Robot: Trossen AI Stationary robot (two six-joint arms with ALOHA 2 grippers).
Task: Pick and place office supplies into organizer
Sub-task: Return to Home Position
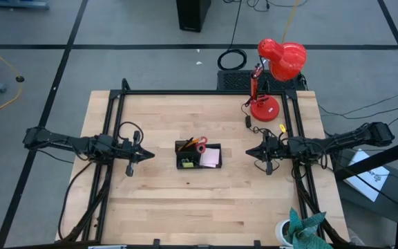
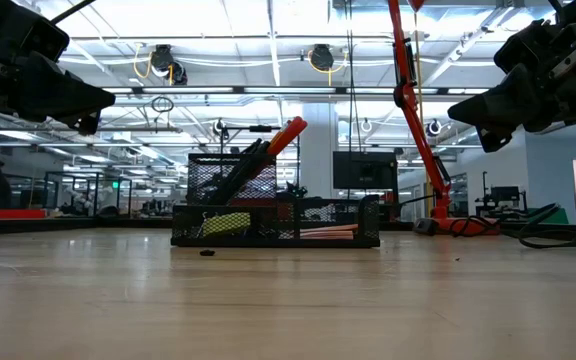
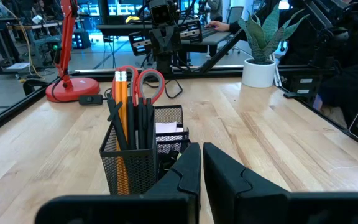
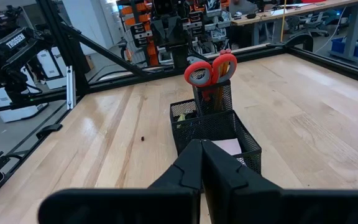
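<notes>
**Organizer and contents.** The organizer [image 1: 197,156], a black mesh tray with a taller cup at one end, stands at the middle of the high view on the wooden table [image 1: 185,207]. In the cup you will find the red-handled scissors [image 1: 200,144] standing handles-up, together with two orange pencils [image 3: 122,93] and several black pens [image 3: 143,124]. The pink sticky-note pad [image 1: 211,158] lies in the low compartment on the tray's right side. A yellow piece [image 1: 185,163] sits in the compartment at its lower left. In the low view a small dark speck [image 2: 207,252] lies on the table just in front of the organizer; what it is cannot be told.

**Grippers.** Your left gripper [image 1: 144,155] hangs left of the organizer and apart from it. Its fingers are pressed together and hold nothing; the left wrist view shows only a thin slit between them. Your right gripper [image 1: 251,152] sits opposite, right of the organizer, likewise clenched and empty. In the low view the two grippers occupy the upper left and upper right corners, both raised above the tabletop.

**Surroundings.** A red desk lamp [image 1: 275,69] stands at the upper right of the high view, on the table's edge. A potted plant [image 1: 302,232] shows at the lower right.
</notes>
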